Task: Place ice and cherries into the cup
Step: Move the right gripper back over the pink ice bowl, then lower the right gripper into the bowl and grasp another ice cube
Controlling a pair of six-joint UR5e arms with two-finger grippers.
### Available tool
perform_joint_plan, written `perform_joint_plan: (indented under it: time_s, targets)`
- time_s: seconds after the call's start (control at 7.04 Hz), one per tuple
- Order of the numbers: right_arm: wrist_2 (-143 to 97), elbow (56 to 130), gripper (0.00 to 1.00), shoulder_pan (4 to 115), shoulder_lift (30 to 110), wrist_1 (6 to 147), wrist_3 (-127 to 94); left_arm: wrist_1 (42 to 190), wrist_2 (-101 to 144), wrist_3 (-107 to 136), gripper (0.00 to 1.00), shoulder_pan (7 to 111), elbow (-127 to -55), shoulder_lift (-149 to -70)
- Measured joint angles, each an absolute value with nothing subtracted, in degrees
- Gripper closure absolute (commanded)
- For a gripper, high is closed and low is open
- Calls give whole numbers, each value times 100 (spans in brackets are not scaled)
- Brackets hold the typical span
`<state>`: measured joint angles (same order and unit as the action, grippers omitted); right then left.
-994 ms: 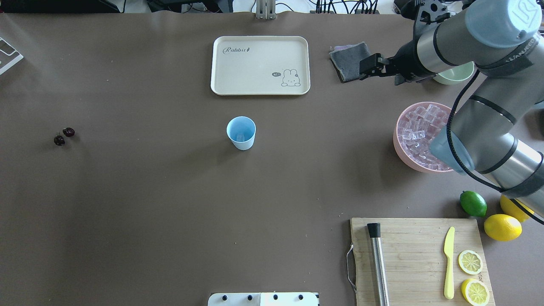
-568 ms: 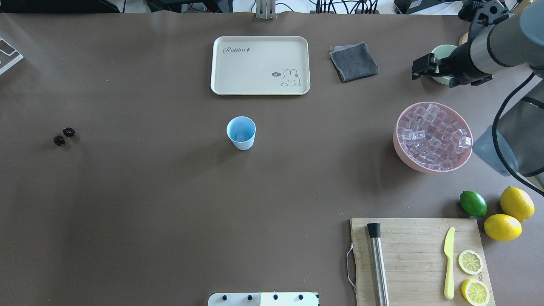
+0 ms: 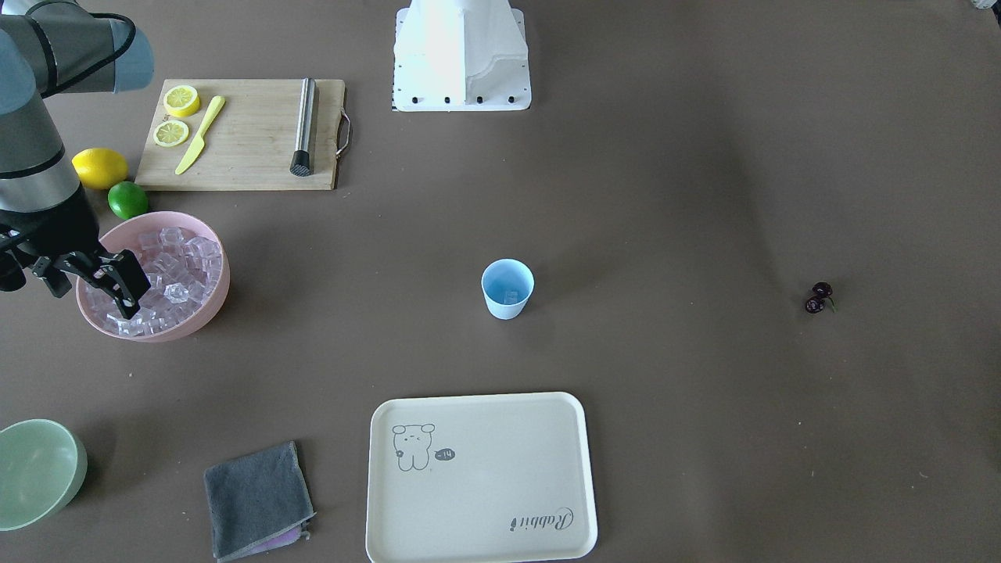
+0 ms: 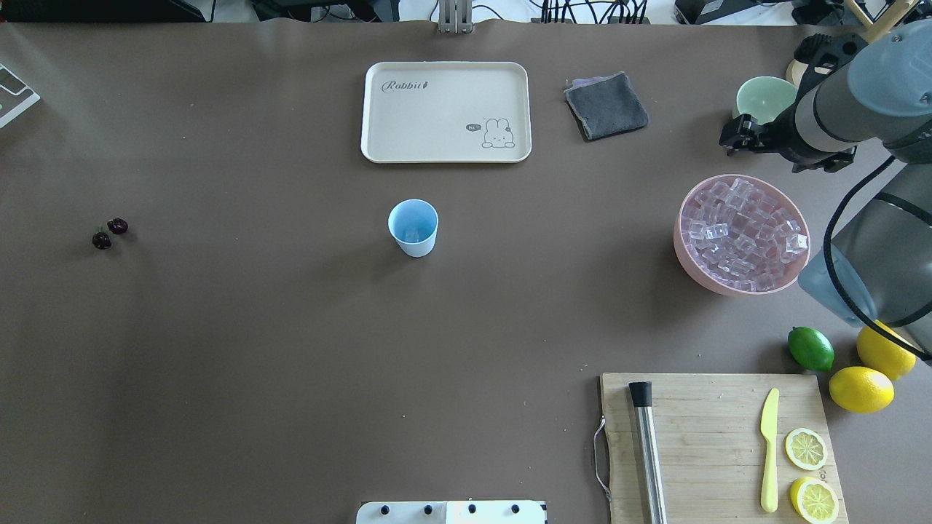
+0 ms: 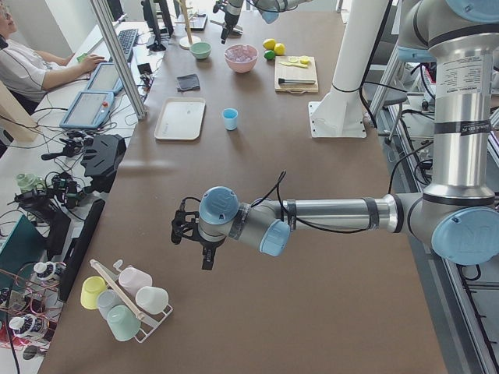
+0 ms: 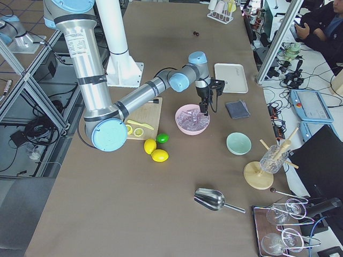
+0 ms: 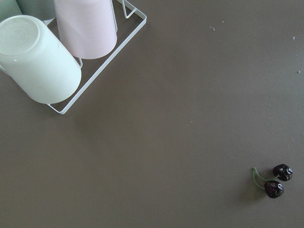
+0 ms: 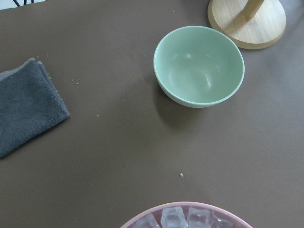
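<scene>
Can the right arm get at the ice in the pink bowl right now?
Probably yes: the right gripper hangs open near the pink bowl, the ice lies uncovered, and nothing stands between them.

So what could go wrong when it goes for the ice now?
1. The ice is piled loose in the pink bowl. The right gripper hanging over it might pinch two cubes, or one could squirt out.
2. The cup is small and stands alone mid-table, away from the bowl, so a carried cube could miss it or tip it.
3. The cherries are tiny and lie flat, so they are probably hard to pinch.
</scene>
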<state>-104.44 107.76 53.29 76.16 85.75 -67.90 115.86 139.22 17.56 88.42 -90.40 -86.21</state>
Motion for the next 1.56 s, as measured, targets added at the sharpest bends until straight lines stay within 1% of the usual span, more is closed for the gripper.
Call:
perform_joint_plan:
  time_s: [0.28,0.43,0.57,0.85,1.28,1.42,1.56]
  targets:
    - [-10353,10664,18,5093,7616,8550,-6955,11597,13924,1756,2,8845,-9043,-8619]
    - [-10338,10594,31,5051,7634,8545,-6939,11628,13926,1757,2,8846,-9055,-8611]
    - [-10324,10540,39,5014,7655,8544,-6906,11675,13924,1758,2,8845,-9041,-8604]
    - [-10248,10492,39,4870,7663,8545,-6863,11705,13922,1758,2,8850,-9021,-8597]
    - [-10110,10420,34,4816,7673,8579,-6459,11718,13922,1754,2,8843,-9003,-8557]
    - [-10052,10348,34,4812,7659,8582,-6310,11739,13922,1756,2,8842,-9003,-8524]
    - [-9989,10286,30,4809,7644,8577,-6201,11774,13920,1757,2,8842,-8995,-8502]
